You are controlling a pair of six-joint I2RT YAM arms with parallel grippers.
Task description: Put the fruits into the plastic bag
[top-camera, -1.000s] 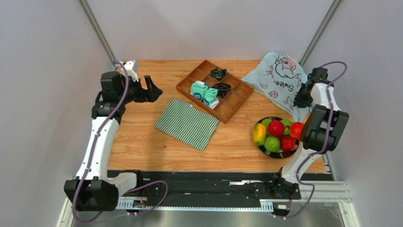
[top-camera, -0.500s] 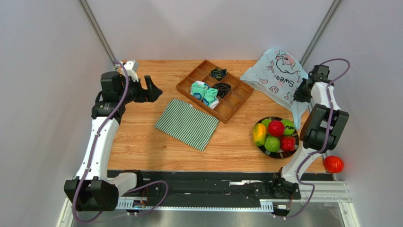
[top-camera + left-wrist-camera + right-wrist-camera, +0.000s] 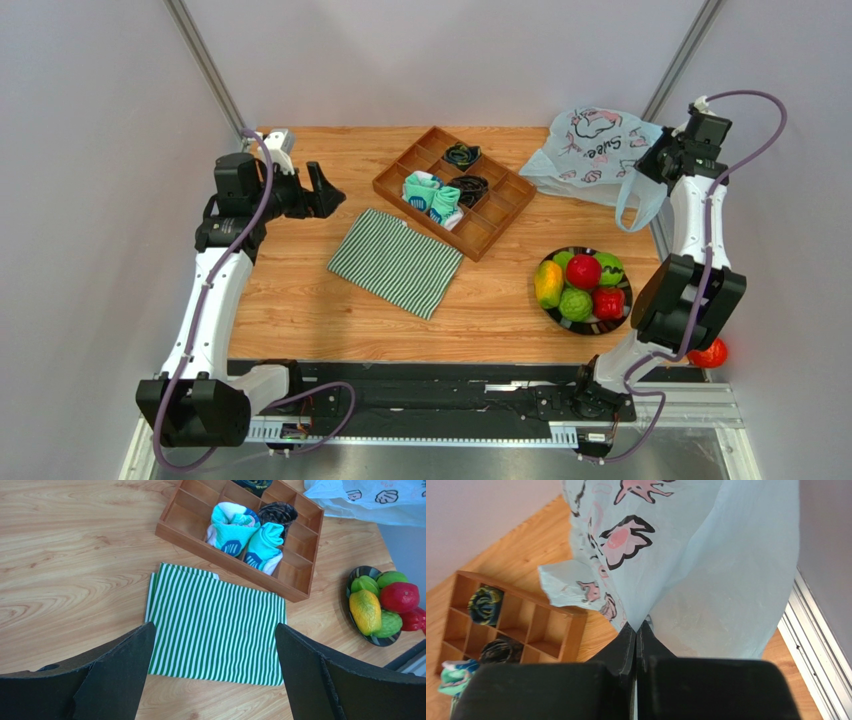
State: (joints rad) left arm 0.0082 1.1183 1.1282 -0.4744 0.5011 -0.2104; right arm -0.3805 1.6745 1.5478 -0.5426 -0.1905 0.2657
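The pale-blue plastic bag (image 3: 598, 155) with pink-and-black print hangs lifted at the table's far right corner. My right gripper (image 3: 657, 160) is shut on its edge; in the right wrist view the bag (image 3: 706, 555) drapes from my closed fingertips (image 3: 636, 628). Several toy fruits sit on a dark plate (image 3: 556, 316): a yellow-orange one (image 3: 548, 284), a red one (image 3: 583, 271), green ones (image 3: 576, 304). One red fruit (image 3: 708, 354) lies off the table at the near right, by the right arm's base. My left gripper (image 3: 318, 192) is open and empty over the far left of the table.
A green-and-white striped cloth (image 3: 396, 262) lies mid-table, also in the left wrist view (image 3: 217, 627). A wooden divided tray (image 3: 455, 190) holds teal socks (image 3: 432, 197) and dark rolled items. The right table edge and a metal rail (image 3: 816, 650) are close to the bag.
My right gripper has risen and moved back-right, lifting the bag off the table. A red fruit left the plate, fell past the right table edge and now lies by the arm base. The left arm is still.
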